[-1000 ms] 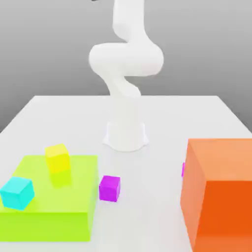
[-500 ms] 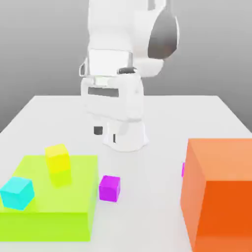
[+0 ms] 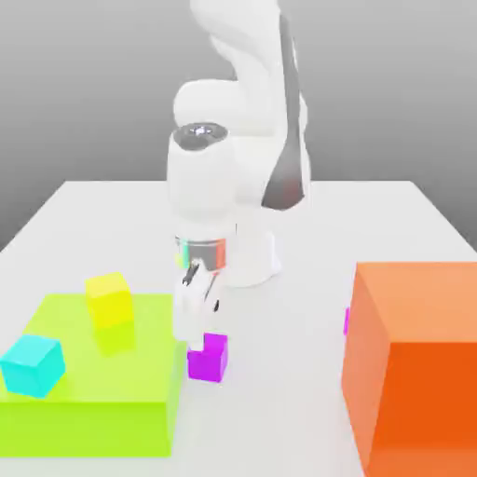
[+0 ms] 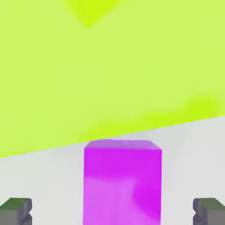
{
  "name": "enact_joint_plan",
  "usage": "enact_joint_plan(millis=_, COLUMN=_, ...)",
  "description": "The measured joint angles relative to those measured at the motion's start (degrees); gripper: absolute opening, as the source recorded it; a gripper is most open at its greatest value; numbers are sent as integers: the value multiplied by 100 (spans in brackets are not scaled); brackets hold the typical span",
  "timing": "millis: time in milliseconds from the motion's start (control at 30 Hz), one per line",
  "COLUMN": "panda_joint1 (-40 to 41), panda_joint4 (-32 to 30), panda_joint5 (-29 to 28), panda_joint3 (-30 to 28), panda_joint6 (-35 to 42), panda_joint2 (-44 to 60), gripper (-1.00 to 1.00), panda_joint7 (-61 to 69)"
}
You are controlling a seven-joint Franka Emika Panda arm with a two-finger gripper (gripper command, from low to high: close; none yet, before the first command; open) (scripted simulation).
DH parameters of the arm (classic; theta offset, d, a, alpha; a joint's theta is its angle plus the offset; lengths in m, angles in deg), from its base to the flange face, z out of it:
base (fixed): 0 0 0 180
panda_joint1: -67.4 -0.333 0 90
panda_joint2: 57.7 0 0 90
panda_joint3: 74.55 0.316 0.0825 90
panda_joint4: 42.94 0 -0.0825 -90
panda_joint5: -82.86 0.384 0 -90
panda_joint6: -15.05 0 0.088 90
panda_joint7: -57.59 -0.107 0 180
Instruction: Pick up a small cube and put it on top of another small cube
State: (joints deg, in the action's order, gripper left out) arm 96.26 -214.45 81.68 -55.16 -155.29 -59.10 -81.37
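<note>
A small magenta cube point(image 3: 208, 359) rests on the white table, right beside the lime-green block point(image 3: 93, 391). My gripper point(image 3: 197, 335) hangs just over it, slightly to the exterior view's left. In the hand view the small cube point(image 4: 122, 180) stands between my two grey fingertips point(image 4: 15, 210), which are wide apart and clear of its sides, so the gripper point(image 4: 112, 212) is open and holds nothing. A sliver of a second magenta cube point(image 3: 347, 321) peeks out from behind the orange block.
The big orange block point(image 3: 415, 363) stands at the exterior view's right. A yellow cube point(image 3: 110, 298) and a cyan cube point(image 3: 33, 363) sit on top of the lime-green block. The arm's white base point(image 3: 247, 261) stands behind the cubes.
The arm has swung down from a raised pose, bringing the hand low over the magenta cube beside the green block. No cube has moved.
</note>
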Motion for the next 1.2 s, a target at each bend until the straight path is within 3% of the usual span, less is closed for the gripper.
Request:
enact_joint_plan(millis=133, panda_joint1=-629, panda_joint4=152, panda_joint5=-1573, panda_joint3=-1052, panda_joint6=-478, panda_joint2=651, gripper=0, panda_joint7=-1129)
enact_joint_plan(millis=267, panda_joint1=-1583, panda_joint4=255, panda_joint5=-1973, panda_joint3=-2096, panda_joint6=-1006, panda_joint2=1269, gripper=0, panda_joint7=-1424)
enact_joint_plan(millis=300, panda_joint1=-1687, panda_joint4=268, panda_joint5=-1974, panda_joint3=-2203, panda_joint6=-1108, panda_joint2=1384, gripper=-100, panda_joint7=-1422)
enact_joint_plan(millis=600, panda_joint1=-1567, panda_joint4=239, panda_joint5=-1881, panda_joint3=-2052, panda_joint6=-933, panda_joint2=1168, gripper=-100, panda_joint7=-1359)
enact_joint_plan(millis=800, panda_joint1=-1238, panda_joint4=45, panda_joint5=-518, panda_joint3=-1322, panda_joint6=-201, panda_joint2=245, gripper=-100, panda_joint7=-380)
enact_joint_plan(millis=967, panda_joint1=-1632, panda_joint4=-64, panda_joint5=268, panda_joint3=-1506, panda_joint6=351, panda_joint2=-482, gripper=-100, panda_joint7=310)
enact_joint_plan(millis=1067, panda_joint1=-1820, panda_joint4=183, panda_joint5=337, panda_joint3=-1681, panda_joint6=492, panda_joint2=-728, gripper=-100, panda_joint7=889)
enact_joint_plan(millis=1200, panda_joint1=-1578, panda_joint4=637, panda_joint5=214, panda_joint3=-2020, panda_joint6=1341, panda_joint2=-1338, gripper=-100, panda_joint7=1398)
